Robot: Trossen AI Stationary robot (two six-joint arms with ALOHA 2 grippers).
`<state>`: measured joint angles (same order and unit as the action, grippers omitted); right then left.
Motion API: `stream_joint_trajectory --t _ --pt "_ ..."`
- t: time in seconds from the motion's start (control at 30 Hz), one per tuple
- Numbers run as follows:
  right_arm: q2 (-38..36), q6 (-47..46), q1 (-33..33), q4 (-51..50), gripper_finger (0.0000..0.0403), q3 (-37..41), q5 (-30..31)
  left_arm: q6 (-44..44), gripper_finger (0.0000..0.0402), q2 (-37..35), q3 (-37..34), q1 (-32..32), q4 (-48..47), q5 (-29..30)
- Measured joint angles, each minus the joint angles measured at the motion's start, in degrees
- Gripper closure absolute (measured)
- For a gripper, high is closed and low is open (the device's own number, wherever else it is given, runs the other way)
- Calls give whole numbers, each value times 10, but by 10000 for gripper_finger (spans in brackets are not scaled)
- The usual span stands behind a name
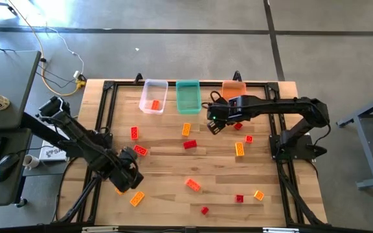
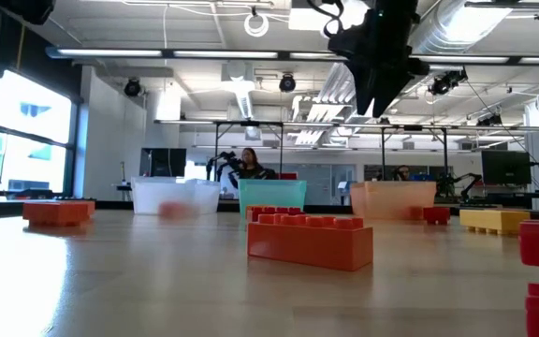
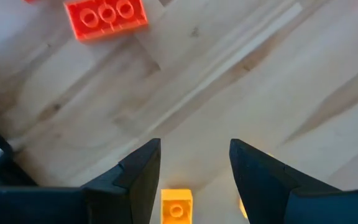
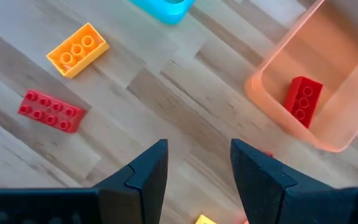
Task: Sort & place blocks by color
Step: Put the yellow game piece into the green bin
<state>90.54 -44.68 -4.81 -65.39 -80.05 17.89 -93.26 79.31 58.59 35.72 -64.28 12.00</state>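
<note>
The right gripper (image 1: 212,124) hovers with fingers apart and empty, just before the orange bin (image 4: 328,74), which holds a red brick (image 4: 303,99). The left gripper (image 1: 129,178), also spread and empty, hangs over a yellow-orange brick (image 3: 176,205).

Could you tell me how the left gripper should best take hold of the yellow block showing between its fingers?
Come straight down from above. The yellow block lies flat, studs up, on the table, so close the open left gripper on its two smooth side walls, not the studded top. Only part of it shows.
</note>
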Motion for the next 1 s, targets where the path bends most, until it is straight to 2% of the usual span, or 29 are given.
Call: stream_joint_trajectory --t 0.63,1.0 --pt "0 -20 11 1 243 0 1 -56 220 110 0 59 130 -28" --pt "0 -20 11 1 243 0 2 -56 220 158 0 69 200 -41"
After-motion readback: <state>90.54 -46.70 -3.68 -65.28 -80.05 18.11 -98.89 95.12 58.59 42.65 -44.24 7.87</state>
